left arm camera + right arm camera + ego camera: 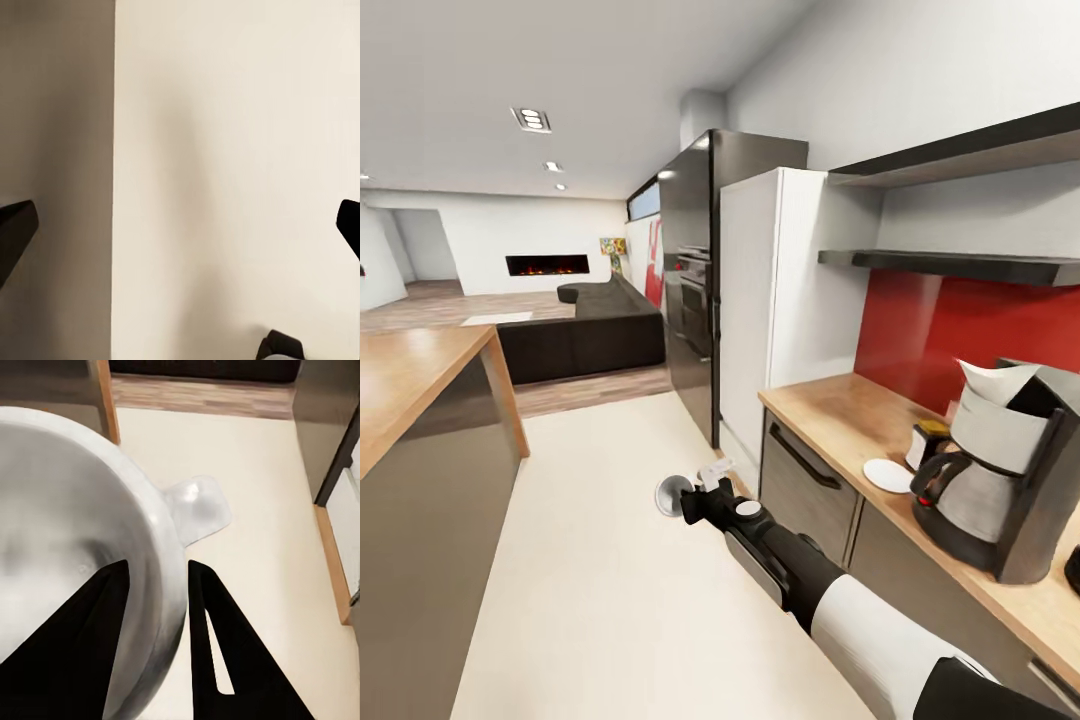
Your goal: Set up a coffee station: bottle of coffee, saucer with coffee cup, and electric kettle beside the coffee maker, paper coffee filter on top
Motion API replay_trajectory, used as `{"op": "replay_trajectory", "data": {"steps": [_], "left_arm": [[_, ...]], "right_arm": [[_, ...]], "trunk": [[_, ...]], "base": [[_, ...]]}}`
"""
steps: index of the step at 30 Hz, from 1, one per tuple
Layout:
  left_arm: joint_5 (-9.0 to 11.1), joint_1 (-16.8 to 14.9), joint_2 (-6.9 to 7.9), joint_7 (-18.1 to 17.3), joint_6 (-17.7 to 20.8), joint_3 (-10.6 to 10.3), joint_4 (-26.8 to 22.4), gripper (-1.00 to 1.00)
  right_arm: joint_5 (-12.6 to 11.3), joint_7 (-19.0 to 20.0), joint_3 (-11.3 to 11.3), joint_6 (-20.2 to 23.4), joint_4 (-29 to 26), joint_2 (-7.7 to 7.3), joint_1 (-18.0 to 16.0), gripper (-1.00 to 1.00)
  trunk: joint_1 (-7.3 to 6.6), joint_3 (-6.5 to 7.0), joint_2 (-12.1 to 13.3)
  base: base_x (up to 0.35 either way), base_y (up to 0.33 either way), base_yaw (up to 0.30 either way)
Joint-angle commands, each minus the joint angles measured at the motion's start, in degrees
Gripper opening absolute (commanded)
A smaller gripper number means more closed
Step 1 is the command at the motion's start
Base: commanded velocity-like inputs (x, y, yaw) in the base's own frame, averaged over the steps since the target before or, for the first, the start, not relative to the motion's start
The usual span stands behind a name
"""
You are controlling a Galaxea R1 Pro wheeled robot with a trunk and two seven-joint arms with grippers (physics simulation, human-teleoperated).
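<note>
My right gripper (695, 497) hangs over the floor in front of the cabinets, shut on the wall of the white coffee cup (671, 495). In the right wrist view one finger (82, 652) is inside the coffee cup (75, 525) and the other outside it, with the gripper (159, 570) pinching the rim. The coffee maker (1010, 490) stands on the kitchen countertop (840, 410) with the paper coffee filter (996, 381) on top. The saucer (887, 475) and the bottle of coffee (928, 440) sit beside it. My left gripper (184, 217) is open over bare floor.
The black kitchen shelf (960, 265) hangs above the red backsplash. A white tall cabinet (780, 300) and a dark oven column (695, 280) stand beyond the counter. A wooden-topped island (420, 400) is at the left, with a wide pale floor aisle (590, 560) between.
</note>
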Motion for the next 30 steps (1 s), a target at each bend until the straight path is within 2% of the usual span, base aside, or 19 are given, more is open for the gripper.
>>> {"op": "replay_trajectory", "data": {"steps": [1,19,30], "left_arm": [[0.0,0.0,-0.02,0.0,-0.1,0.2,0.0,1.0],[0.0,0.0,-0.03,0.0,-0.1,0.1,0.0,1.0],[0.0,0.1,-0.04,-0.1,-0.1,0.1,0.1,1.0]], "right_arm": [[-0.4,-0.3,0.1,0.2,0.0,0.0,0.0,-1.0],[-0.4,-0.3,0.0,0.1,0.0,0.0,0.0,-1.0],[-0.4,-0.3,0.0,0.1,0.1,0.0,0.0,-1.0]], "trunk": [[0.05,0.02,0.0],[0.05,0.11,0.0],[0.05,0.11,0.0]], "base": [[0.28,0.209,0.179],[0.285,0.203,0.019],[0.324,0.103,0.0]]}}
